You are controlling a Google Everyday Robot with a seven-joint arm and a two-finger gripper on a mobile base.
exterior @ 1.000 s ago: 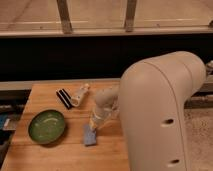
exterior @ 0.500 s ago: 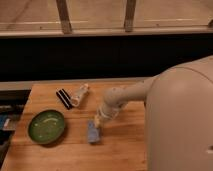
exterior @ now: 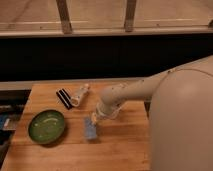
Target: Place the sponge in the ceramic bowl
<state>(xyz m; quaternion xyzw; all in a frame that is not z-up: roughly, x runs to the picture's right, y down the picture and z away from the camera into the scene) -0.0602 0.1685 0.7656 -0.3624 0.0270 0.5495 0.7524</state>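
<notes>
Camera view looks down at a wooden butcher-block desk (exterior: pixel 125 145), warm brown planks with the grain running left to right. Behind the back edge there's a wide dark band, and above that a pale ledge (exterior: pixel 100 31) with two grey metal uprights (exterior: pixel 64 16) standing on it. Off the left edge of the desk a bit of something blue (exterior: pixel 5 122) pokes into view, can't say what it is.

The ceramic bowl (exterior: pixel 46 126) sits close to the left edge, toward the front-left corner, glossy green and upright. The sponge (exterior: pixel 90 132) hangs above the wood around the middle of the desk, nearer the front edge than the back, right of the bowl and clearly apart from it.

The big white arm (exterior: pixel 185 115) fills the right side and reaches in leftward. Its gripper (exterior: pixel 94 119) is down at the back end of the sponge, right on it as far as I can see. It's clamped on the sponge.

Near the back edge, left of centre, a black-and-white striped block (exterior: pixel 63 98) lies at an angle, with a pale little bottle-ish thing (exterior: pixel 80 95) just beside it. If either carries a label, I can't read it.
</notes>
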